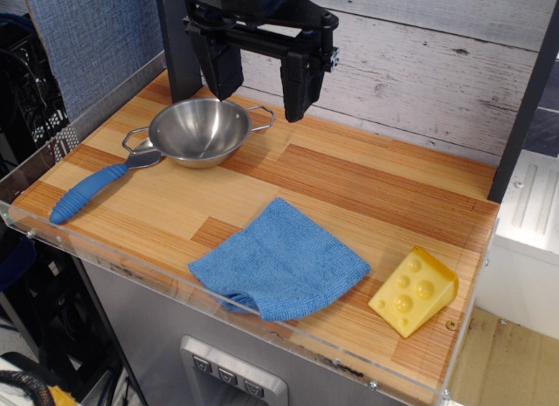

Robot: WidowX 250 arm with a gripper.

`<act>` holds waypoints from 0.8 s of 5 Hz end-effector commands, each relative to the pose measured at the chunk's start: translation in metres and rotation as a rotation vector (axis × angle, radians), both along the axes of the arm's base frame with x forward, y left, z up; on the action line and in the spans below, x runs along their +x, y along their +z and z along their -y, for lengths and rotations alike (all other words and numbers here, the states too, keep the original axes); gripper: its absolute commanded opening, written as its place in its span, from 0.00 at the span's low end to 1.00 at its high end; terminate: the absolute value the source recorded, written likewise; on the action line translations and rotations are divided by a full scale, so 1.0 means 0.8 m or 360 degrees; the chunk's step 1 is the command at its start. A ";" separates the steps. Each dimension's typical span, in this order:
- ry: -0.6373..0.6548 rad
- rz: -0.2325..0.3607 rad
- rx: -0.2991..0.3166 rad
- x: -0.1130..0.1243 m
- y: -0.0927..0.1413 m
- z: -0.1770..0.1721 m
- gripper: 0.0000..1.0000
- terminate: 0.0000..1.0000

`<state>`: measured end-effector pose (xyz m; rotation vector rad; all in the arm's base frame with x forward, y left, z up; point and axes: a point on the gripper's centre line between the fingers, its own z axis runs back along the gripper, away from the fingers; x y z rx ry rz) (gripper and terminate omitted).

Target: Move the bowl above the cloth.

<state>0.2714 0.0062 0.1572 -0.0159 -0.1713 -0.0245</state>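
The shiny steel bowl [200, 131] with two wire loop handles sits at the back left of the wooden table. The blue knitted cloth [279, 260] lies rumpled near the front edge, right of and nearer than the bowl, with a folded corner at its front. My gripper [258, 87] hangs open above the back of the table, just behind and a little right of the bowl, its two black fingers [299, 79] spread wide and empty. It touches nothing.
A blue-handled metal spoon [92, 190] lies left of the bowl, its head against the bowl's side. A yellow holed cheese wedge [413, 291] sits at the front right. A clear plastic lip [157, 275] edges the table front; a plank wall stands behind.
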 end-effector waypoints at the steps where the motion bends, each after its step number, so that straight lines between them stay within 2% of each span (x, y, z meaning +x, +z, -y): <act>1: 0.0000 0.0000 0.0000 0.000 0.000 0.000 1.00 0.00; 3: 0.0066 -0.0007 0.0029 0.026 -0.005 -0.031 1.00 0.00; 4: 0.0106 0.0015 0.0070 0.047 -0.015 -0.069 1.00 0.00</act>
